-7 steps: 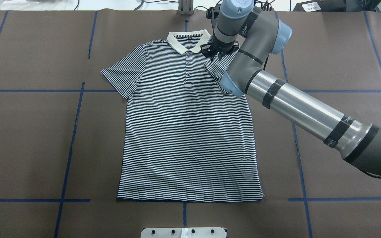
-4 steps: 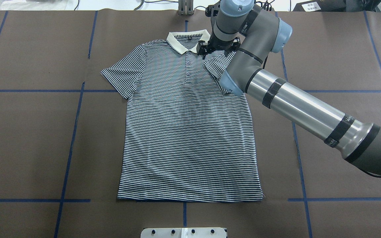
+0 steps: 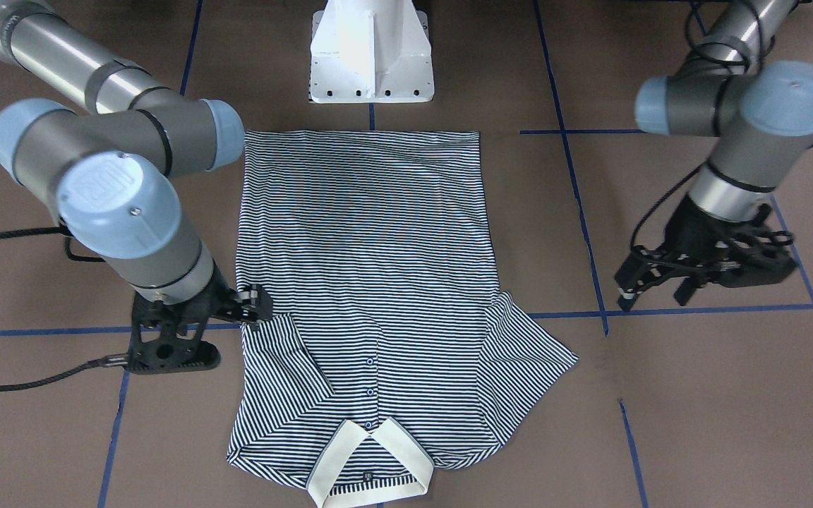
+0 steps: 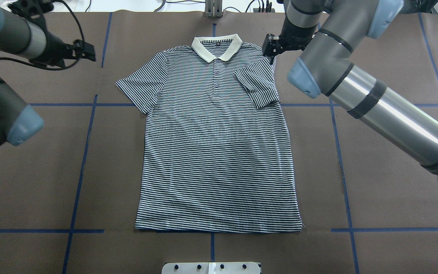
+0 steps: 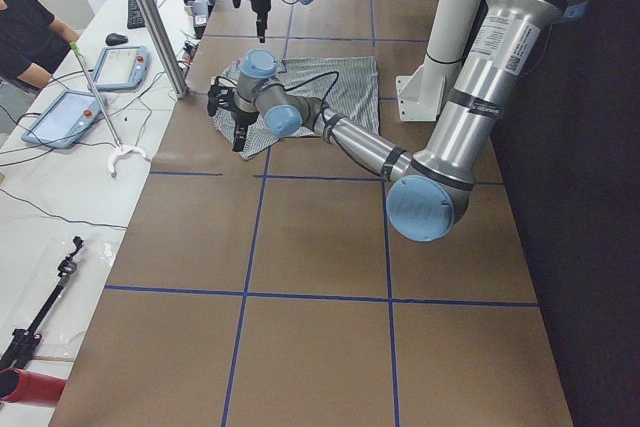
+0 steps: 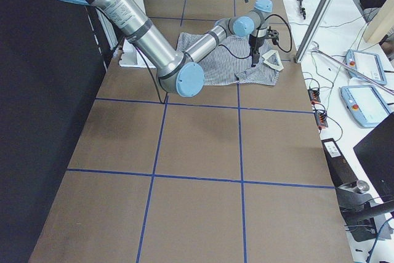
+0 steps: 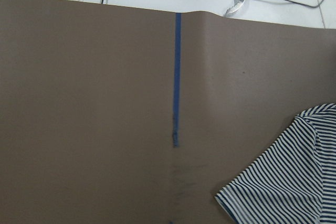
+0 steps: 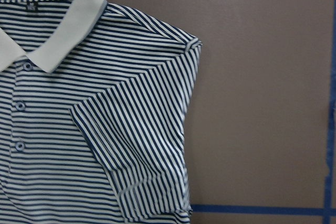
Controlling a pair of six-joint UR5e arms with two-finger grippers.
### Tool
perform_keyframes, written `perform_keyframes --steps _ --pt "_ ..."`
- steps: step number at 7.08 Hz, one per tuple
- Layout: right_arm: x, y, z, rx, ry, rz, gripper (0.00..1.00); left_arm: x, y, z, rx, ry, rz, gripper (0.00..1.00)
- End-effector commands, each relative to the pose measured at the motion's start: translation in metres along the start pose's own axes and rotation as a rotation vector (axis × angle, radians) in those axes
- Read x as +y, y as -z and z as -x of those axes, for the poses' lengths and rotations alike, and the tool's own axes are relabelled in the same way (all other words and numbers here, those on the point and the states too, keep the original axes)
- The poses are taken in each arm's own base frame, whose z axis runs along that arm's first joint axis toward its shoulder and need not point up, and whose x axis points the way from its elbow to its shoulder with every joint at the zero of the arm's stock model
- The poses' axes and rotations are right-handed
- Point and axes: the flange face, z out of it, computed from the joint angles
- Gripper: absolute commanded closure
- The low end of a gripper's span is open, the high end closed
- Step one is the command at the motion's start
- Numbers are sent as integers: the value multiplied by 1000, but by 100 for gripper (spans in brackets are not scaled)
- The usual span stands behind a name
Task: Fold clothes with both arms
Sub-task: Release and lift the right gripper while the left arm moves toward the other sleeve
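On the brown taped table (image 4: 386, 198), a striped polo shirt (image 4: 215, 152) lies flat, cream collar (image 4: 216, 46) at 12 o'clock.
Its 2 o'clock sleeve (image 4: 259, 85) is folded inward. Beside it at 1 o'clock the right gripper (image 4: 270, 47), and well apart at 10 o'clock the left gripper (image 4: 88, 52), show parted jaws holding nothing.

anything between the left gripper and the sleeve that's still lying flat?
Nothing visible. Between the left gripper and the spread sleeve there is only bare table, crossed by a blue tape line.
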Motion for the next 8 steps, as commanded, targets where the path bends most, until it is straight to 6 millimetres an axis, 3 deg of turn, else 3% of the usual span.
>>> perform_keyframes --steps 1,3,4,8 --pt "10 22 -55 -48 92 61 0 32 -69 -39 -74 63 -54 0" --pt "19 22 -65 -52 70 55 0 37 -114 -27 -66 45 -95 0" --pt "20 23 -63 -54 43 53 0 33 -131 -43 -78 42 -90 0" --pt "20 16 -66 -72 43 25 0 52 -144 -47 -91 15 -75 2"
